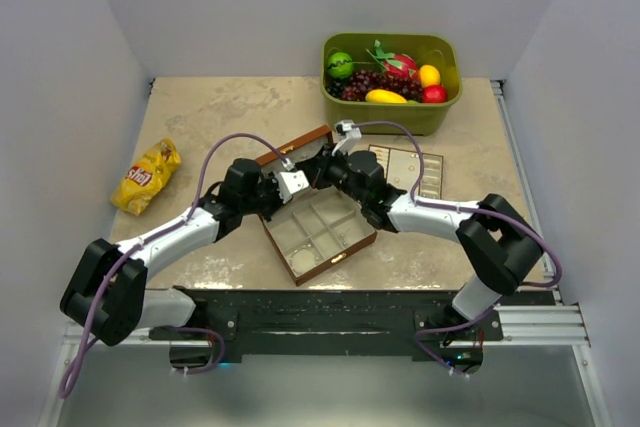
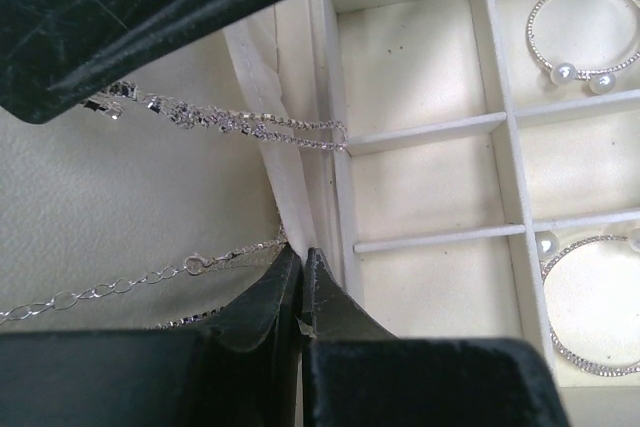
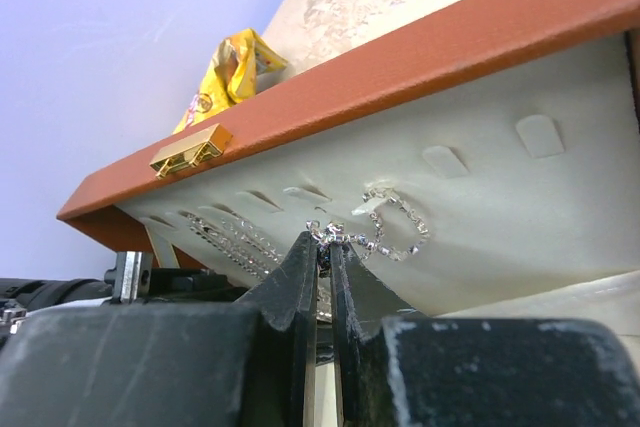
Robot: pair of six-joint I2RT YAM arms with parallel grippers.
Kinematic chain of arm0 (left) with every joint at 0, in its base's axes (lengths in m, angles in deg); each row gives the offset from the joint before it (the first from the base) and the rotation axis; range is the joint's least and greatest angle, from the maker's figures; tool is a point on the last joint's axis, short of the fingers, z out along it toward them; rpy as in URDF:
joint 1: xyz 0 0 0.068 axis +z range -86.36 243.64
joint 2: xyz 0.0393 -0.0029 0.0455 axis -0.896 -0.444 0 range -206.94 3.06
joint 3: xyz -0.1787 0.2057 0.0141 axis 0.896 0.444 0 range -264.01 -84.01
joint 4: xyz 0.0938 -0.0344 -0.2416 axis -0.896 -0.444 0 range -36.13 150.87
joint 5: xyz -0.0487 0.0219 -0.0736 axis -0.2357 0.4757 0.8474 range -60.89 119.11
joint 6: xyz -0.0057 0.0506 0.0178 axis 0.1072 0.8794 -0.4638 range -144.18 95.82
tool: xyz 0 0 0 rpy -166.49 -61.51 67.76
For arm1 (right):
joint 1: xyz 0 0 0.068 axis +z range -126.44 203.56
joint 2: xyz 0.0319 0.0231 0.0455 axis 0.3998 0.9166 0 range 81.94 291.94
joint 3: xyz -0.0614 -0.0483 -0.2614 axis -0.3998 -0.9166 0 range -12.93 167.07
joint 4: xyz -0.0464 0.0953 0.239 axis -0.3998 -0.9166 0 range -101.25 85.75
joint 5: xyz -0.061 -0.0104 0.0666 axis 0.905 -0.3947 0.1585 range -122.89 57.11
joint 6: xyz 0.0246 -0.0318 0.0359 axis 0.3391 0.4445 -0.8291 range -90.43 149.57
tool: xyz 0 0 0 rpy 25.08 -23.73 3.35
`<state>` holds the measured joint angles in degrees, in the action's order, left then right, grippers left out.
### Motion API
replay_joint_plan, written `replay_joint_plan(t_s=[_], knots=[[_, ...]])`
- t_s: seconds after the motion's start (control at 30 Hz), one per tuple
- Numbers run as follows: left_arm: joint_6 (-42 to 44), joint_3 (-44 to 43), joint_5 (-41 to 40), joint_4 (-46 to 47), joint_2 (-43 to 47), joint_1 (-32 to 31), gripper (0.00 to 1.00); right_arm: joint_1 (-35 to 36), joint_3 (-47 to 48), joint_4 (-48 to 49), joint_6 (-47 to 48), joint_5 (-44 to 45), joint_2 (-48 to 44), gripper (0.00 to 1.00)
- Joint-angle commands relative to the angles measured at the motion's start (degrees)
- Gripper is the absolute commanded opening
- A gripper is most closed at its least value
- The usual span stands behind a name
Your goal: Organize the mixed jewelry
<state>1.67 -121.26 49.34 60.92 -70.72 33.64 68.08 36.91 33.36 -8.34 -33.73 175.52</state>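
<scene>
The brown wooden box (image 1: 322, 257) stands open in the middle, its lid (image 1: 296, 144) raised. My right gripper (image 3: 328, 239) is shut on a sparkly silver chain (image 3: 402, 232) held against the lid's cream lining, under a small tab (image 3: 372, 203). My left gripper (image 2: 302, 257) is shut at the foot of the lid's white ribbon (image 2: 262, 87), with a pale sliver between its jaws. A fine chain (image 2: 120, 285) and a sparkly chain (image 2: 230, 123) lie on the lining beside it. Two pearl-tipped wire hoops (image 2: 585, 42) (image 2: 595, 312) rest in box compartments. The cream tray (image 1: 412, 173) lies to the right.
A green bin (image 1: 392, 115) of toy fruit stands at the back right. A yellow snack bag (image 1: 147, 175) lies at the left, also showing in the right wrist view (image 3: 232, 72). A gold clasp (image 3: 188, 150) sits on the lid's edge. Both arms (image 1: 180, 232) (image 1: 440, 215) meet over the box.
</scene>
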Motion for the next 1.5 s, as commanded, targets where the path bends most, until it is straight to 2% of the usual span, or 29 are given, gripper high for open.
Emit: replay_joint_plan(t_s=[0.0,0.27,0.57,0.83,0.87,0.93,1.03,1.2,1.3,1.47], knots=[[-0.1,-0.8,5.8,-2.4,-1.0,-0.6,0.0,-0.7,-0.4,5.7,-2.6,0.1,-0.2,0.02],[0.0,-1.2,7.1,-2.6,-0.6,-0.6,0.0,-0.7,0.2,3.9,-1.2,0.7,0.9,0.02],[-0.1,-0.4,7.8,-0.9,2.1,-0.6,0.0,-0.6,-4.2,2.2,1.1,1.9,2.3,0.02],[-0.1,-0.3,8.5,-0.9,2.6,-0.6,0.0,1.6,0.5,-6.7,6.4,6.9,4.0,0.04],[-0.1,-0.2,8.4,-0.9,2.7,-0.6,0.0,1.8,0.7,-7.5,6.8,8.3,3.6,0.09],[-0.2,-0.1,7.9,-0.9,2.7,-0.6,0.0,2.2,0.8,-8.9,7.7,9.4,2.4,0.12],[-0.1,-0.2,7.4,-0.9,2.6,-0.5,0.0,2.2,0.4,-10.5,8.5,10.8,0.4,0.26],[-0.1,-0.3,6.3,-0.9,2.1,-0.5,0.0,2.2,0.3,-12.9,10.0,12.5,-3.1,0.42],[-0.3,-0.4,6.2,-0.9,1.8,-0.5,0.0,2.2,-0.1,-13.3,10.6,12.5,-4.7,0.46],[-0.4,-0.7,5.8,-1.1,1.3,-0.6,0.0,2.2,-1.4,-13.4,10.4,12.1,-6.4,0.47]])
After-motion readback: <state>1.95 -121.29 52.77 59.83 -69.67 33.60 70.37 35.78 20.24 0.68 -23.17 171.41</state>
